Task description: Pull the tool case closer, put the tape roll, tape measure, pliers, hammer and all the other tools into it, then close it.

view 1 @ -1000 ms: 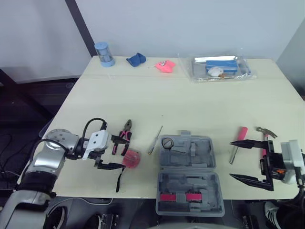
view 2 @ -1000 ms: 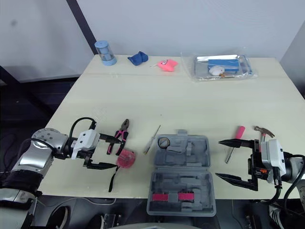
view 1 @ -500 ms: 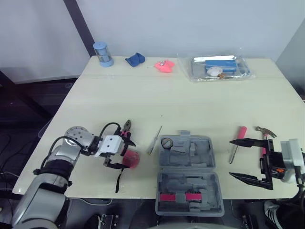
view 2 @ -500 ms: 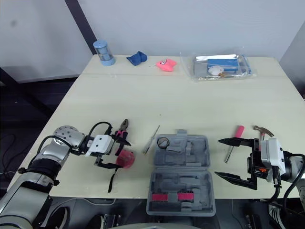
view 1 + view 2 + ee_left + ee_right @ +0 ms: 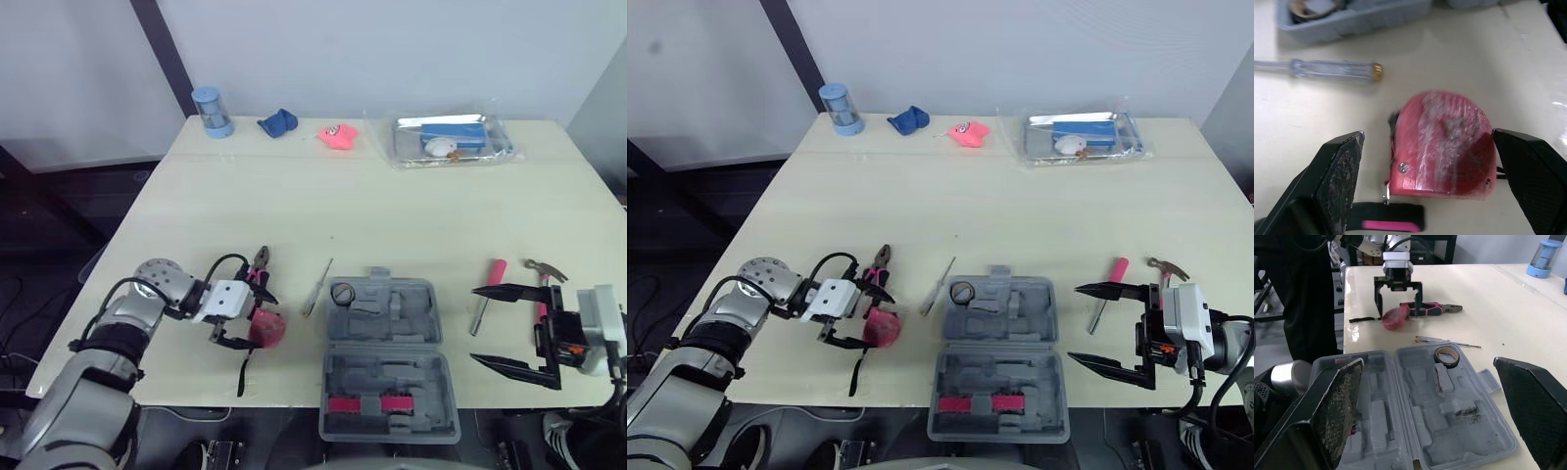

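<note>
**Step in hand:** picking up the tape measure (image 5: 268, 329). It lies at 8 o'clock on the table (image 5: 372, 206), at 9 o'clock from the tool case (image 5: 392, 377).

**Left gripper** (image 5: 250, 318): fingers apart, one on each side of the tape measure, not clamped. The pliers (image 5: 257, 266) lie just beside it at 12 o'clock.

**Right gripper** (image 5: 475, 326): fingers wide apart and holding nothing, at 4 o'clock by the hammer (image 5: 545, 270) and pink-handled screwdriver (image 5: 489, 294).

**Tool case:** open at 6 o'clock, with the tape roll (image 5: 344, 293) already inside.

**Next move, as judged:** close squarely on the tape measure's flat sides, lift it over the clear-handled screwdriver (image 5: 317, 287), and set it in a free recess.

**Surface and room:** cream tabletop and pale wall. Along the far edge are a blue jar (image 5: 207, 110), blue cloth (image 5: 278, 122), pink toy (image 5: 338, 135) and clear tray (image 5: 451, 140).
</note>
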You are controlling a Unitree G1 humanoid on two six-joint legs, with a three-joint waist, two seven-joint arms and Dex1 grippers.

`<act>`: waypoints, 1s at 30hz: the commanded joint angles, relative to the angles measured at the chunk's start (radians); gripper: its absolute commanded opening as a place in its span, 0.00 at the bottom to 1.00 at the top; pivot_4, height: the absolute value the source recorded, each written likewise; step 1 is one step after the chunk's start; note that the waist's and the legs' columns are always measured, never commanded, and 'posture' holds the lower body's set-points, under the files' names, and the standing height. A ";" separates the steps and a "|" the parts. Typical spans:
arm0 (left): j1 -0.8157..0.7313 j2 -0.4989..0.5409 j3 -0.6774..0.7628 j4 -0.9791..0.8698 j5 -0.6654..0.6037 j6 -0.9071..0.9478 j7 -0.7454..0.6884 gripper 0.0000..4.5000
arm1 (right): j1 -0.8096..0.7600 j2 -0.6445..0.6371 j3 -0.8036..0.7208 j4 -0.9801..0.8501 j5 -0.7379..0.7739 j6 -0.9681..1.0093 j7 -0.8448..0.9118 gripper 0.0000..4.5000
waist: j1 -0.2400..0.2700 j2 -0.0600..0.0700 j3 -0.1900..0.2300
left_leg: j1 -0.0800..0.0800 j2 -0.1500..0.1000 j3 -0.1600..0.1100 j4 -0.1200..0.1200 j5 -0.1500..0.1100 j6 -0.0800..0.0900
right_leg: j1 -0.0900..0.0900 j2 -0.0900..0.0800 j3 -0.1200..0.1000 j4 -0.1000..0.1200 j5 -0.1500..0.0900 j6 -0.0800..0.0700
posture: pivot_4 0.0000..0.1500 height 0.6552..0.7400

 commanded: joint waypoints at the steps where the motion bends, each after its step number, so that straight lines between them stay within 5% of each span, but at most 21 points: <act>1: -0.011 0.021 -0.022 -0.011 -0.048 0.009 -0.055 1.00 | -0.001 -0.010 -0.018 -0.032 0.016 -0.004 0.000 1.00 | 0.003 0.000 0.000 | 0.000 0.000 0.000 0.000 0.000 0.000 | 0.000 0.000 0.000 0.000 0.000 0.000 | 1.00 1.00; 22: -0.061 -0.060 0.004 0.139 0.063 -0.140 -0.055 1.00 | 0.023 -0.011 -0.027 -0.053 0.016 -0.006 -0.007 1.00 | 0.001 -0.001 0.000 | -0.001 0.000 0.000 0.001 0.000 0.000 | 0.000 0.000 0.000 0.000 0.000 0.000 | 1.00 1.00; 27: -0.070 -0.065 0.015 0.162 0.072 -0.150 -0.055 0.69 | 0.022 -0.011 -0.025 -0.053 0.015 -0.004 -0.008 1.00 | 0.001 -0.001 0.000 | -0.001 0.000 0.000 0.001 0.000 0.000 | 0.000 0.000 0.000 0.000 0.000 0.000 | 1.00 1.00; 30: -0.074 -0.066 0.020 0.172 0.076 -0.154 -0.055 0.67 | 0.020 -0.011 -0.025 -0.052 0.016 -0.004 -0.007 1.00 | 0.001 -0.001 0.000 | -0.001 0.000 0.000 0.001 0.000 0.000 | 0.000 0.000 0.000 0.000 0.000 0.000 | 1.00 1.00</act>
